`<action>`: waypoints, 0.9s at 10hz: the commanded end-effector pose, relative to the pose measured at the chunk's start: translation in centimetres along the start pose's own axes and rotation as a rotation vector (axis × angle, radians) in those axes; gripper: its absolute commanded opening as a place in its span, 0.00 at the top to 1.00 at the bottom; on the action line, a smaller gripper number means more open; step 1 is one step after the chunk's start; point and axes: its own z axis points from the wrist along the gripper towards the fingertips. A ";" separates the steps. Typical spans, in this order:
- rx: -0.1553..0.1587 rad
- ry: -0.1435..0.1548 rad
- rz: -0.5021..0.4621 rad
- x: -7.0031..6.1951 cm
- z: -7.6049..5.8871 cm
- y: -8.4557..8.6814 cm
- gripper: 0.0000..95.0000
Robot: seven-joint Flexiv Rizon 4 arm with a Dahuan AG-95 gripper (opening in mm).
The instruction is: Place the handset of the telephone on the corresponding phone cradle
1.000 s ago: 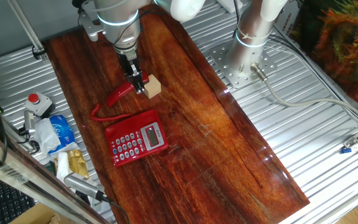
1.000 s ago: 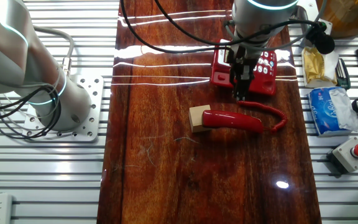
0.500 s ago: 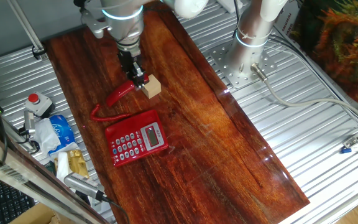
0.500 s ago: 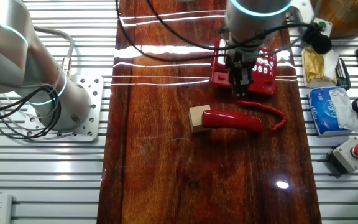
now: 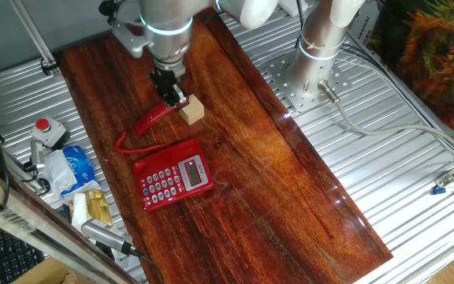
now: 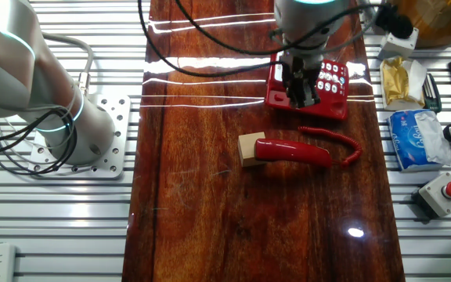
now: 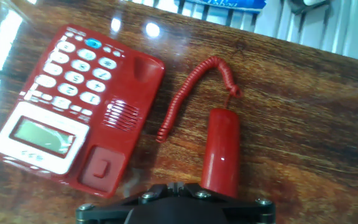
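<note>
We see both fixed views bright and evenly lit from overhead, with white streaks of glare across the glossy table [image 6: 210, 196] at its far end and one small bright spot near its front edge. Our hand view is softer, with white highlights on the wood and a small glint on the handset [image 7: 221, 152].

One fixed view looks down at an angle from high beyond one long side of the wooden table [image 5: 290, 197], taking in its whole length. The other fixed view looks almost straight down from the opposite side, so the scene appears turned around. Both share the telephone [image 5: 173, 175], handset [image 5: 153, 118] and small wooden cube [image 5: 193, 110]. The hand view sits close above the tabletop, looking along the fingers, with telephone [image 7: 73, 106] and handset [image 7: 220, 149] filling it.
</note>
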 end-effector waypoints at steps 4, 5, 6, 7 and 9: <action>0.057 0.054 0.290 -1.1 0.7 -5.8 1.00; 0.003 0.048 0.345 -1.2 1.0 -6.8 0.80; -0.014 0.048 0.356 -1.2 1.1 -7.0 0.80; -0.038 0.047 0.344 -1.3 2.0 -7.5 0.60; -0.119 0.037 0.337 -1.3 2.8 -7.6 0.00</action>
